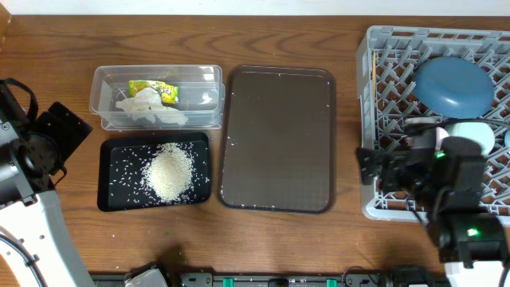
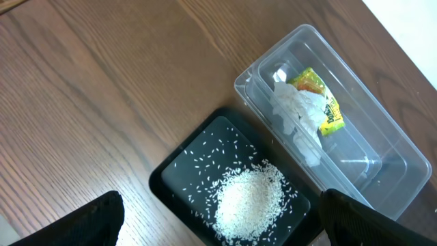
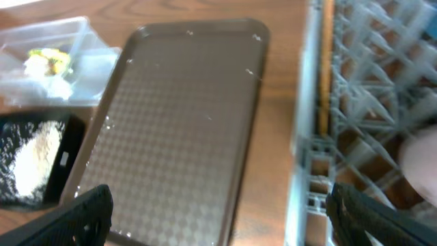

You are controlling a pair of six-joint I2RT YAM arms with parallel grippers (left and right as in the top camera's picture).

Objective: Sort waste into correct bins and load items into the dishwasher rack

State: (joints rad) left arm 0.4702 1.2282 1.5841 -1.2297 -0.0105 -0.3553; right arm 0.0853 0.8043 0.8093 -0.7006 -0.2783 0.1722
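Landmark: brown serving tray [image 1: 277, 139], flat at mid-worktop [image 1: 64, 48], a few stray grains on it. Left of the tray, far side: clear tub [image 1: 107, 88] holding crumpled tissue [image 1: 147, 108] and green-and-yellow wrapper [image 1: 155, 89]. Left of the tray, near side: black tray [image 1: 111, 155] carrying the rice [image 1: 169, 173], heaped with grains scattered round it. Right of the tray: grey dishwasher rack [image 1: 382, 72] holding the dark blue dish [image 1: 454, 86], a mint-green bowl [image 1: 472, 131] partly hidden by the right arm, and a wooden stick [image 1: 374, 68] along the tray-side wall. Left gripper [image 2: 220, 205]: jaws wide apart, empty, left of the black tray. Right gripper [image 3: 218, 205]: jaws wide apart, empty, by the rack's tray-side wall.
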